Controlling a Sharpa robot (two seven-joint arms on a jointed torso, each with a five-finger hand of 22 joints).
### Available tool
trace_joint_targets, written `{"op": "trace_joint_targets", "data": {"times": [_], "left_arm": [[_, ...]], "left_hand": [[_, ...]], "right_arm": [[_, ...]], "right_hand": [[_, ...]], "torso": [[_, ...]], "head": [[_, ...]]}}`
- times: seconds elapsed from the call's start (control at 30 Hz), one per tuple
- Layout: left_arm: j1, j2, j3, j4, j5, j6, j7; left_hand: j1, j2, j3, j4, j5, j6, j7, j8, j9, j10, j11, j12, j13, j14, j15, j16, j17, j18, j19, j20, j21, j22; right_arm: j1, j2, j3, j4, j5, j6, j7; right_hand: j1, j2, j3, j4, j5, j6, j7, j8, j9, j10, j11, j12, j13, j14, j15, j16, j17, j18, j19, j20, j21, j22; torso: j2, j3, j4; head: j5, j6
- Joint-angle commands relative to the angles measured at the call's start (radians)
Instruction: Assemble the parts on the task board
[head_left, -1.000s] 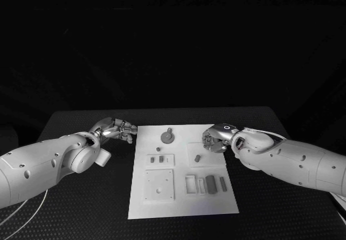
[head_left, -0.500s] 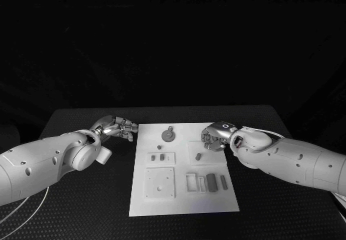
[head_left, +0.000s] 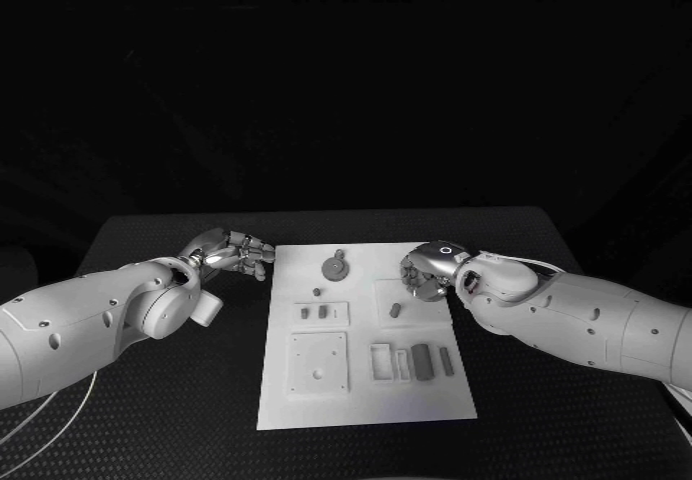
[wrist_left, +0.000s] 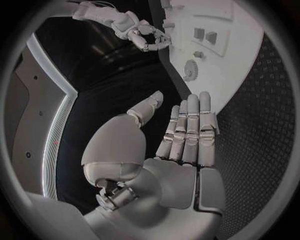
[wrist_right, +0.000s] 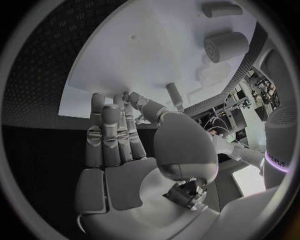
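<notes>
1. Black table (head_left: 159, 400), dark surroundings; white task board (head_left: 368, 400) lying flat at table centre.
2. Grey parts on task board: round geared piece (head_left: 336, 269) near far edge; small peg (head_left: 395, 311) on right half; dark block (head_left: 421, 359) among slotted fixtures towards near edge.
3. Left hand (head_left: 231, 255) just off task board's left edge, near far corner; above table, touching no part. Fingers (wrist_left: 187, 125) straight, pressed side by side, thumb apart; nothing held.
4. Right hand (head_left: 427, 272) over task board's right edge, beside small peg. Fingers (wrist_right: 109, 135) curled, close together, thumb tip near fingertips; nothing held. Contact with task board: cannot tell.
</notes>
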Motion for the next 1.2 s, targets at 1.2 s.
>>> {"op": "trace_joint_targets", "data": {"times": [1.2], "left_arm": [[0.001, 0.005, 0.001, -0.006, 0.007, 0.010, 0.007]], "left_hand": [[-0.007, 0.002, -0.005, -0.002, -0.002, -0.004, 0.005, 0.001, -0.001, -0.004, 0.007, 0.001, -0.005, 0.006, 0.004, -0.009, 0.007, 0.018, 0.007, 0.004, -0.009, -0.002]], "right_arm": [[-0.003, -0.032, 0.011, 0.066, -0.016, -0.016, -0.041]], "right_hand": [[0.014, -0.014, 0.034, 0.004, 0.003, 0.010, -0.006, 0.014, 0.062, 0.041, -0.025, -0.012, 0.056, -0.009, -0.022, 0.028, -0.017, 0.021, 0.022, -0.012, 0.059, 0.026]], "torso": [[-0.001, -0.0010, 0.0009]], "head": [[0.000, 0.005]]}}
